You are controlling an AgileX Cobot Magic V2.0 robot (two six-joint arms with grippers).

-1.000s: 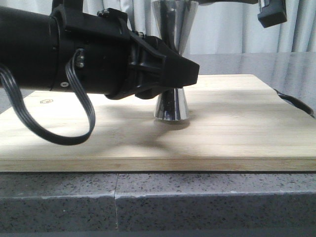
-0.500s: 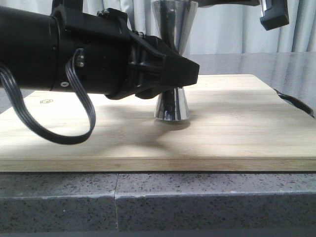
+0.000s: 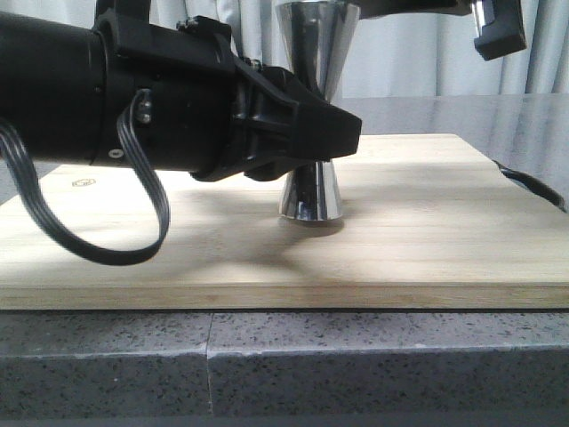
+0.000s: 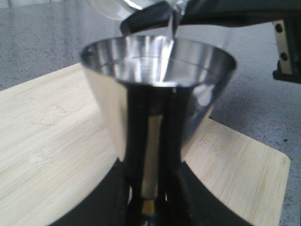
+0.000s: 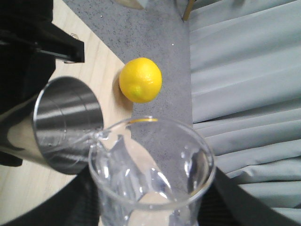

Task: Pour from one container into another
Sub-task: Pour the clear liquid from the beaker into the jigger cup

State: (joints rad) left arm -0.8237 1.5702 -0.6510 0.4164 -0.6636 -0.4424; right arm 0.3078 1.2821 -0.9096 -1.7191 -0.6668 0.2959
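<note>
Front camera low at board (image 3: pixel 427 258) edge, facing forward, left wrist camera close on jigger (image 4: pixel 155 94), right wrist camera above jigger, shared by all.

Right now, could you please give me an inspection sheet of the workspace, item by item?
Surface: wooden board on a speckled grey counter.
Job's things: steel jigger upright on the board; glass beaker tilted, its lip over the jigger's rim, a thin clear stream running in.
Clutter: lemon on the board, at its far edge.
Grippers: left gripper shut on the jigger's waist; right gripper holds the beaker.
Cables: grey ribbon cable looping under the left arm, above the board.
Surroundings: grey curtain behind.
</note>
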